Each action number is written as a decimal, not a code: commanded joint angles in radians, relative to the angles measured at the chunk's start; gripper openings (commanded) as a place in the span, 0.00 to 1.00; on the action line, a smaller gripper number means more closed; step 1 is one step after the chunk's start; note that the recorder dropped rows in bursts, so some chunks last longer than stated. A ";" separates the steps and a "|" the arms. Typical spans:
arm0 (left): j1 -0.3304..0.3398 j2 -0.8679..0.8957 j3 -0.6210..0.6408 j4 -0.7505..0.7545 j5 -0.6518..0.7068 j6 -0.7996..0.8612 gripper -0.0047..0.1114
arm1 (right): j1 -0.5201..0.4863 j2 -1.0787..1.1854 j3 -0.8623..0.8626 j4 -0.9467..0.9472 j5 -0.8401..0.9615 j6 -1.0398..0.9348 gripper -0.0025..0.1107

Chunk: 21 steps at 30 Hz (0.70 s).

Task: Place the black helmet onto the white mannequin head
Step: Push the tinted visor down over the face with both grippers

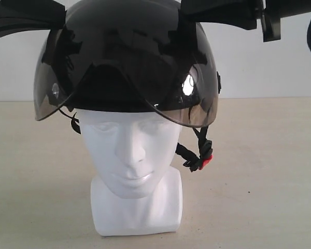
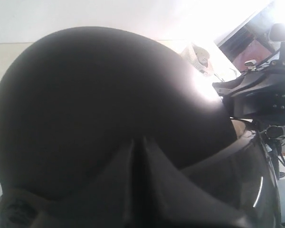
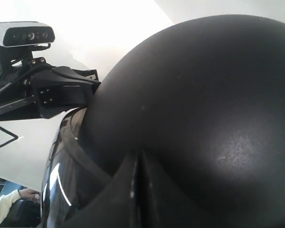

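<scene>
My left gripper (image 2: 138, 142) and right gripper (image 3: 138, 154), jaws closed narrow, squeeze the helmet (image 1: 129, 57) between them to steady it over the head (image 1: 132, 155) below.

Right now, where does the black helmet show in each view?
Exterior view: black helmet upper centre, over the white mannequin head.
Left wrist view: its dome fills most of the picture.
Right wrist view: its dome fills the centre and right.
Shared landmark: the tinted visor, at the picture's lower right in the left wrist view, lower left in the right.
</scene>
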 commanded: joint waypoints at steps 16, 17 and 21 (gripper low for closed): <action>-0.033 -0.055 0.182 0.106 0.138 0.006 0.08 | 0.030 -0.077 0.128 -0.082 -0.004 -0.009 0.02; -0.033 -0.057 0.194 0.106 0.138 0.018 0.08 | 0.043 -0.077 0.128 -0.092 -0.009 -0.004 0.02; -0.033 -0.057 0.214 0.106 0.138 0.020 0.08 | 0.102 -0.077 0.128 -0.158 -0.054 0.028 0.02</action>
